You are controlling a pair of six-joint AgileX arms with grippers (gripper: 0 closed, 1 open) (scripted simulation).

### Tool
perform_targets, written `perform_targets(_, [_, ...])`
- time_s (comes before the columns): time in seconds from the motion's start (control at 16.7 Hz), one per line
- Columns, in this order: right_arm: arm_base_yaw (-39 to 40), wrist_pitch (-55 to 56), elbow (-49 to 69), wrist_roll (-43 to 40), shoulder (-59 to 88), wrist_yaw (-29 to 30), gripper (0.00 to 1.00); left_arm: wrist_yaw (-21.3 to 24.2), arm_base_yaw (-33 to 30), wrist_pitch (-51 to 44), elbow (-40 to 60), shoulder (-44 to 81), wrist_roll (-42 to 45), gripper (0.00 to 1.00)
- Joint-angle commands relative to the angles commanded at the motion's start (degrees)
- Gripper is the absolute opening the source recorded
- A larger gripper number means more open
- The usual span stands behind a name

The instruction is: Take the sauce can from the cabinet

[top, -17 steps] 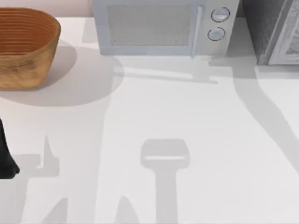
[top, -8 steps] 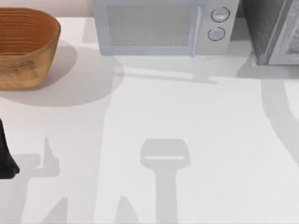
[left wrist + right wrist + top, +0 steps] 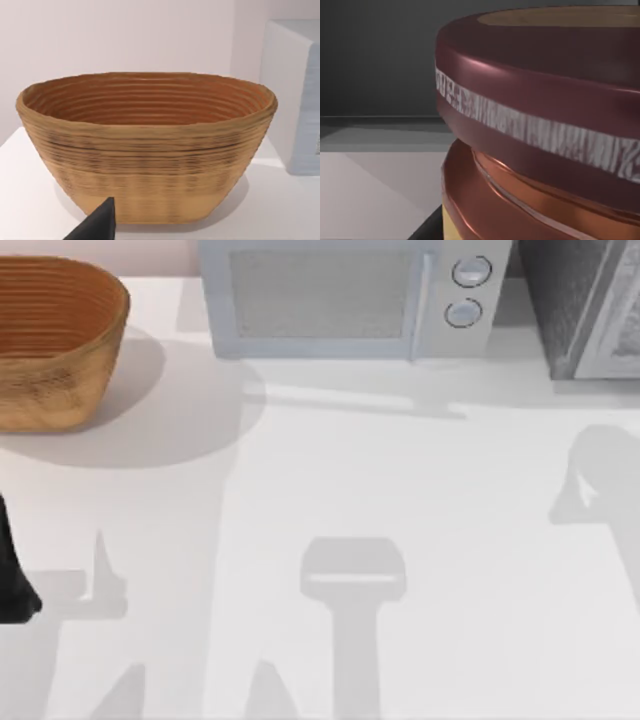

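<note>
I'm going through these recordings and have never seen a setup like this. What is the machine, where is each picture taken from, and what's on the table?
It is a simulated pair of AgileX arms at a white table. The top view looks down from above: a woven basket at the back left, a microwave in the middle, the dark cabinet at the back right. The left arm sits parked at the left edge; its wrist camera faces the basket, one dark fingertip showing. The right wrist camera is pressed close to the sauce can, against a dark background. Whether the can is gripped cannot be seen.

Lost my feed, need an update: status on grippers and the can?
Left arm parked at table's left edge. Sauce can close up before right wrist camera, dark cabinet wall behind. Nothing seen in the way.
</note>
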Motion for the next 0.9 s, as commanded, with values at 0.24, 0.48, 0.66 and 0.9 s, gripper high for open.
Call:
perform_targets(0.24, [-0.9,7.3,-27.3,0.6,-11.4,-2.8,0.0,0.0,0.0,0.0,0.0,0.0,0.0,1.0])
perform_targets(0.48, [-2.1,11.3,-48.0,0.4,-18.6,-8.7,0.0,0.0,0.0,0.0,0.0,0.0,0.0,1.0])
perform_targets(0.66, [-5.7,15.1,-57.6,0.5,-26.1,-11.2,0.0,0.0,0.0,0.0,0.0,0.0,0.0,1.0])
perform_targets(0.9, [-9.7,18.7,-62.2,0.9,-30.1,-10.9,0.0,0.0,0.0,0.0,0.0,0.0,0.0,1.0])
